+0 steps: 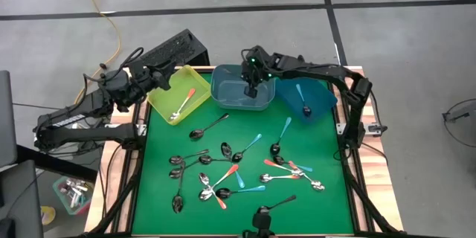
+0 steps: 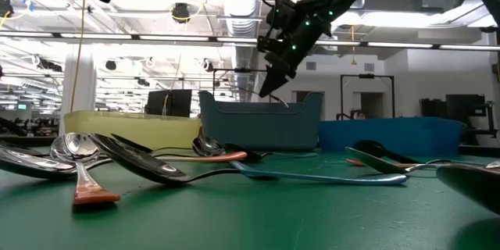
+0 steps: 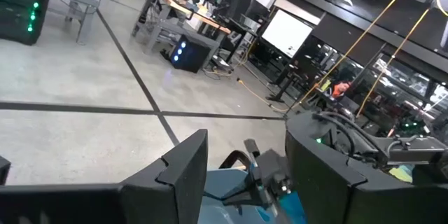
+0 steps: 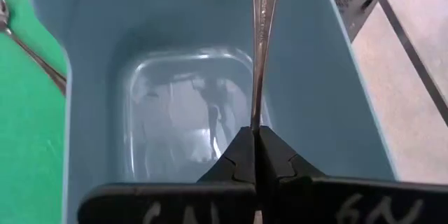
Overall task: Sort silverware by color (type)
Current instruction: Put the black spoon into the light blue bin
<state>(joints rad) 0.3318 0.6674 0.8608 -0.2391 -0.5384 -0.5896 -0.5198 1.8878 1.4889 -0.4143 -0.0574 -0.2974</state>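
Note:
My right gripper (image 1: 251, 89) (image 2: 266, 90) (image 4: 255, 136) hangs over the grey-blue bin (image 1: 230, 97) (image 2: 262, 125) (image 4: 91, 77), shut on a plain metal spoon (image 4: 260, 56). My left gripper (image 1: 165, 74) (image 3: 245, 133) is open and waits above the far left corner of the yellow bin (image 1: 186, 89) (image 2: 133, 125). An orange-handled spoon (image 1: 183, 105) lies in that bin. A teal-handled spoon (image 1: 301, 98) lies in the blue bin (image 1: 321, 98) (image 2: 398, 134). Several spoons (image 1: 223, 171) with orange, teal and plain handles lie scattered on the green mat (image 1: 320, 208). My right gripper pinches the plain metal spoon's handle (image 4: 256, 115) between its two fingertips (image 4: 276, 150). The fingers slant down from above, and the spoon sticks out across them, at a steep angle to them. It is lifted clear over the inside of the grey-blue bin. Which end of the handle they have is not shown.
The three bins stand side by side along the mat's far edge. A black box (image 1: 175, 48) lies beyond the yellow bin, off the table. A camera mount (image 1: 262, 219) sits at the near edge. Bare mat shows at the near right and the left middle.

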